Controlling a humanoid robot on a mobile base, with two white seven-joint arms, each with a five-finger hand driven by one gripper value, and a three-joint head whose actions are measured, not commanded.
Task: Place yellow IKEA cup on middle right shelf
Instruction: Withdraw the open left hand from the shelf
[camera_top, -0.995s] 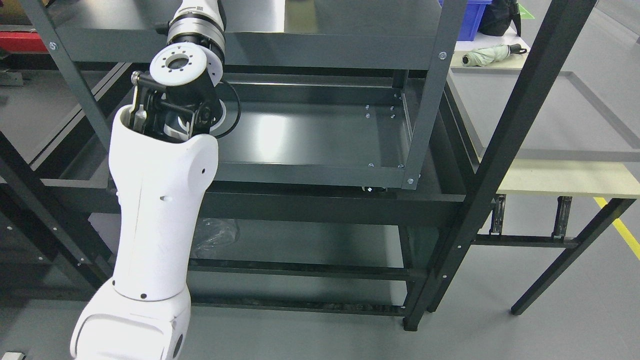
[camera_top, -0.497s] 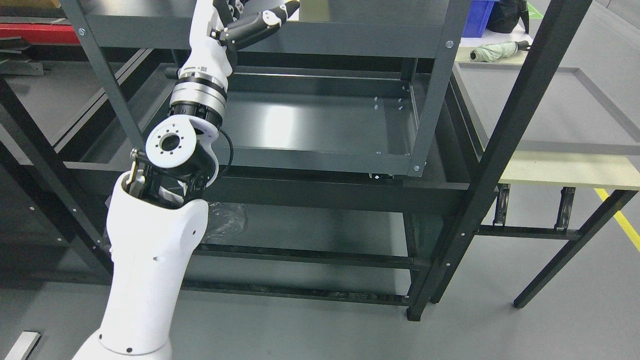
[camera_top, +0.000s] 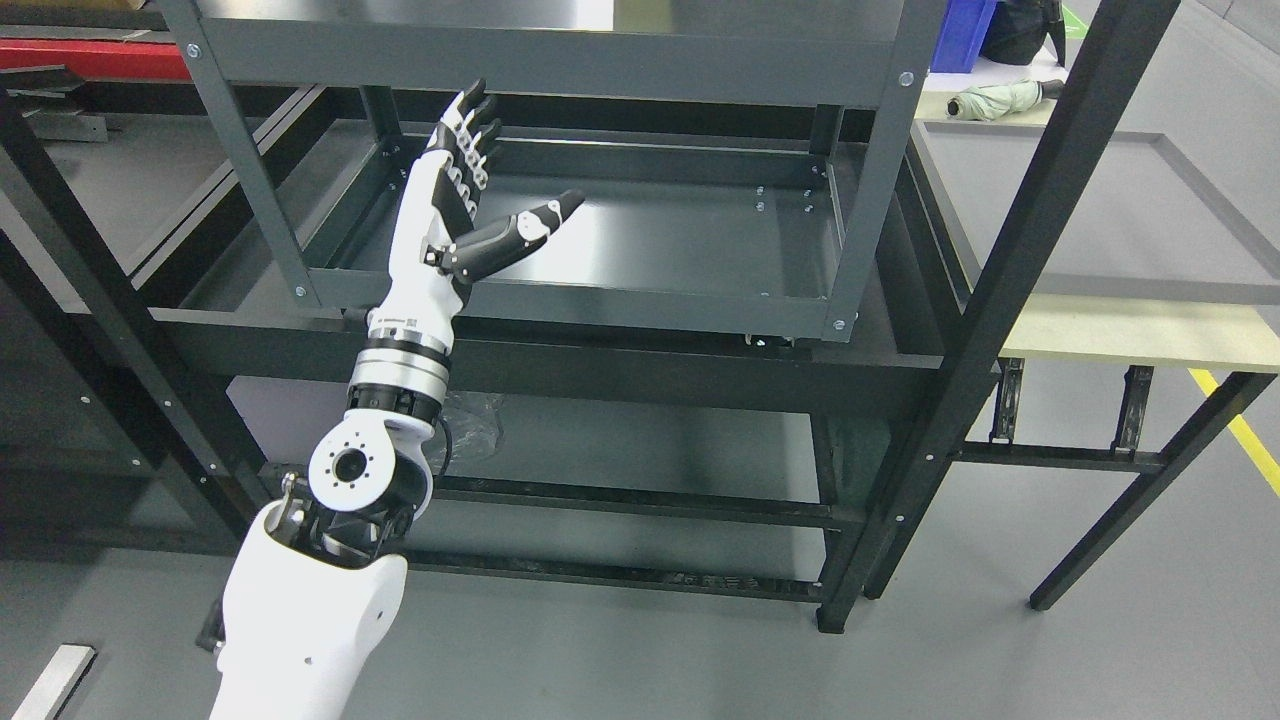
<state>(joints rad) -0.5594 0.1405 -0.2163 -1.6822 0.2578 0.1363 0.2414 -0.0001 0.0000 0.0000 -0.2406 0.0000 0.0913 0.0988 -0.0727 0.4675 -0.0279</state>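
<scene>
Left robot hand (camera_top: 455, 215): It is up in front of the dark metal rack (camera_top: 560, 70). The fingers (camera_top: 468, 140) point straight up and the thumb (camera_top: 515, 235) sticks out to the right. The hand is spread wide and holds nothing.

Left arm (camera_top: 310, 610): It is white. It comes in from the bottom left and goes up to the hand. A silver ring (camera_top: 398, 365) sits at the wrist.

Right robot hand: It does not show.

Yellow cup: I cannot see it anywhere.

Middle shelf (camera_top: 650, 240): It is a shiny dark tray with low walls. The hand is in front of its left part.

Lower shelf (camera_top: 620, 450): It sits under the middle one. A bit of crinkly clear plastic (camera_top: 475, 420) lies on its left part, just beside the arm.

Black post (camera_top: 1010, 280): It leans across the right side, in front of the rack.

Surface (camera_top: 1130, 340): It is pale and stands to the right of the rack on black legs.

Folded umbrella (camera_top: 1005, 98): It is pale green and lies far back at the top right, near a blue bin (camera_top: 960, 35).

Floor (camera_top: 1100, 660): It is grey, with a yellow line (camera_top: 1240, 430) at the right edge.
</scene>
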